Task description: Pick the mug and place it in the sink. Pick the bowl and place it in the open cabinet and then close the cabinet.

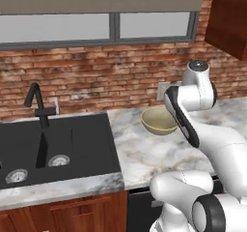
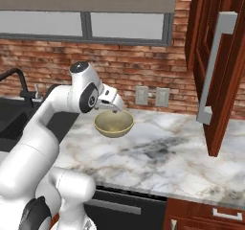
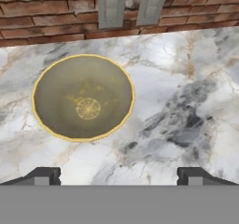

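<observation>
The olive-beige bowl (image 2: 113,124) with its pale yellow rim stands upright on the marble counter, close to the brick wall and right of the sink (image 1: 58,144). My gripper (image 2: 115,110) hovers in the air short of the bowl and to its right. In the hand view the bowl (image 3: 83,97) lies ahead and to the left, and the gripper (image 3: 117,177) is open, its fingertips (image 3: 43,176) wide apart with nothing between them. The cabinet (image 2: 215,71) hangs at the right with its door swung open. The mug is out of view.
A black faucet (image 1: 37,104) rises behind the sink. Two wall outlets (image 2: 150,96) sit on the brick wall behind the bowl. The open cabinet door's long silver handle (image 2: 214,66) juts over the counter's right end. Bare marble (image 2: 158,152) stretches between bowl and door.
</observation>
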